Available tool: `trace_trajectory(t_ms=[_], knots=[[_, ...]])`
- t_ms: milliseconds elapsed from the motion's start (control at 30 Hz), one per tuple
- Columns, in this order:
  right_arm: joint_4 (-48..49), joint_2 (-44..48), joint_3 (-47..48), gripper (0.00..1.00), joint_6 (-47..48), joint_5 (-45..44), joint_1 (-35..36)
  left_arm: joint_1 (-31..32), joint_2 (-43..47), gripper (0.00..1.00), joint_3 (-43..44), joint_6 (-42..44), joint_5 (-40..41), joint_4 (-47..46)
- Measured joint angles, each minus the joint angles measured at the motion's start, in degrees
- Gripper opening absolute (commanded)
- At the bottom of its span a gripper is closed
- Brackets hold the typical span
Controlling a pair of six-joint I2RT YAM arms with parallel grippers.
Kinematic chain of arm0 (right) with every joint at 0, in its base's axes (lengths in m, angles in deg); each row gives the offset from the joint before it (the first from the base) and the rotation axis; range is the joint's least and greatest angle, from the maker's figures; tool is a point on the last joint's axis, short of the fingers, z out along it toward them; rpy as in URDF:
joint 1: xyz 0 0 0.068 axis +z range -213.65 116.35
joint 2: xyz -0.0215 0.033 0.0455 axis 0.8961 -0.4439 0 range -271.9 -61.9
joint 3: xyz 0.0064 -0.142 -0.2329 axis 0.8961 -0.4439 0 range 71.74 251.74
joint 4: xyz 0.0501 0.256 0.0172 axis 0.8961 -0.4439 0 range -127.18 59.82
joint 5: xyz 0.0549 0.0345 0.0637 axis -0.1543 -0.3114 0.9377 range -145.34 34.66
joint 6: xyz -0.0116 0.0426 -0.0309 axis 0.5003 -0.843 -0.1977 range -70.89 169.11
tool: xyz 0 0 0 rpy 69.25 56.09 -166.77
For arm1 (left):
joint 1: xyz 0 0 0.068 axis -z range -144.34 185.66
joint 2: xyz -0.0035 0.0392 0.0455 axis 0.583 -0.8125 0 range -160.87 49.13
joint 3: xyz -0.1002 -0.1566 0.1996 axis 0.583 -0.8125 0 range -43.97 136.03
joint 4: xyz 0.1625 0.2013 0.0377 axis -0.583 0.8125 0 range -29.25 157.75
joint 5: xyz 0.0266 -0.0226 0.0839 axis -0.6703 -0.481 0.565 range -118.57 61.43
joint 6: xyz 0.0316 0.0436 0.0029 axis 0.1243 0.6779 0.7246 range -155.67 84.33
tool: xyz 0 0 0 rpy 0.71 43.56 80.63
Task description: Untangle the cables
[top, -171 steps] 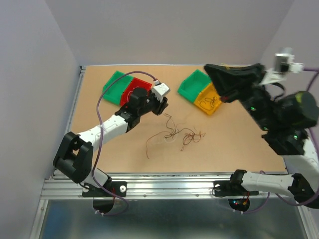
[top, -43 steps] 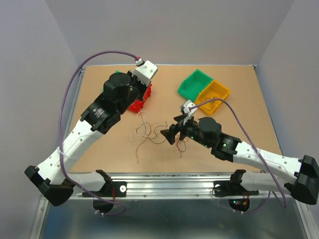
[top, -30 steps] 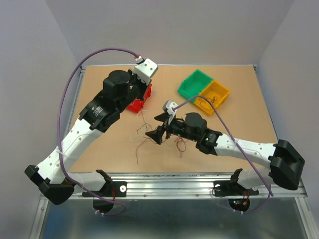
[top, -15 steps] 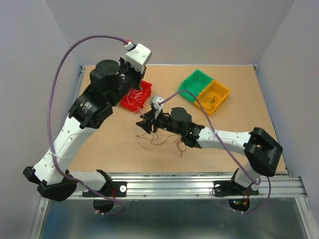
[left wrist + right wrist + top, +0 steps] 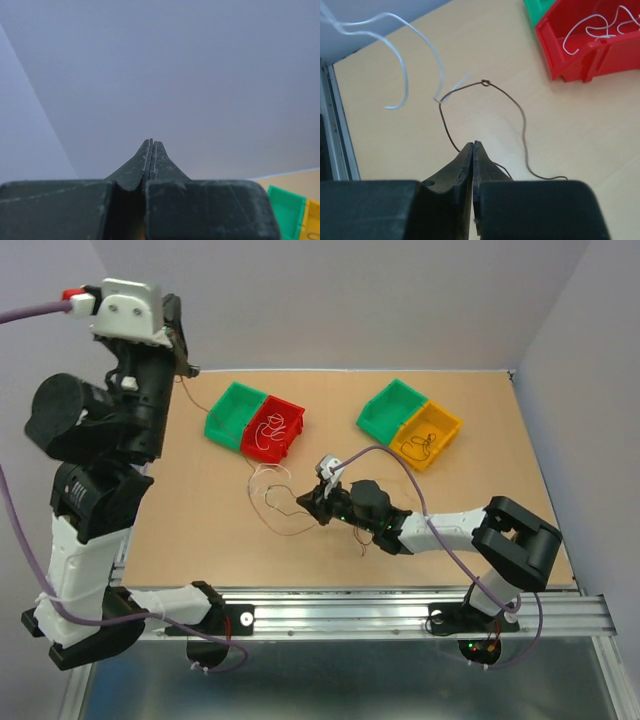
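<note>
Right gripper [image 5: 472,146] lies low over the table [image 5: 600,150], jaws pressed together and seemingly pinching the brown cable [image 5: 521,112], though its own tips hide the contact. That cable arches ahead of the tips to a tiny knot [image 5: 485,83]. A white cable [image 5: 405,75] meets it just left of the knot and curls away ahead-left. Ahead-right stands a red bin [image 5: 570,60] holding white strands [image 5: 592,22]. Left gripper [image 5: 151,145] is raised high, jaws closed tight, facing the wall [image 5: 200,75]
</note>
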Motion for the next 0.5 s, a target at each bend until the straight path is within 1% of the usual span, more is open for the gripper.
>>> trace_trajectory(t_ms=[67, 167, 200, 233, 267, 300, 333, 367, 400, 433, 500], knots=[[1.1, 0.0, -1.7, 0.01, -0.3, -1.2, 0.0, 0.0, 2.6, 0.0, -1.1, 0.6, 1.0, -1.6], [2.1, 0.3, -4.0, 0.01, -0.9, -3.6, 0.0, 0.0, 4.4, 0.0, -2.2, 2.2, 3.3, -3.8], [2.1, 0.6, -4.8, 0.01, -1.0, -4.5, 0.0, 0.0, 5.2, 0.0, -2.2, 3.0, 4.5, -5.0], [2.3, 1.0, -5.6, 0.05, -1.4, -5.6, 0.0, 0.0, 5.5, 0.0, -2.3, 3.5, 5.2, -5.9], [2.3, 1.7, -6.7, 0.14, -1.6, -6.8, 0.0, 0.0, 5.8, 0.0, -2.7, 4.2, 6.2, -7.3], [2.4, 2.6, -7.8, 0.37, -1.8, -7.8, 0.0, 0.0, 6.2, 0.0, -3.5, 4.7, 6.9, -8.4], [2.4, 4.0, -9.1, 0.51, -2.1, -8.8, 0.0, 0.0, 6.7, 0.0, -4.7, 5.2, 7.5, -9.3], [2.5, 4.7, -9.7, 0.72, -2.4, -8.9, 0.0, 0.0, 6.9, 0.0, -5.8, 5.4, 7.6, -9.6], [2.6, 6.4, -11.0, 0.79, -2.1, -8.5, 0.0, 0.0, 7.1, 0.0, -6.8, 5.5, 7.6, -9.8], [2.8, 7.9, -11.6, 0.82, -1.4, -7.4, 0.0, 0.0, 7.2, 0.0, -7.8, 5.5, 7.3, -9.7], [3.2, 10.4, -12.0, 0.85, -1.0, -5.6, 0.0, 0.0, 7.0, 0.0, -9.7, 5.0, 5.7, -9.2]])
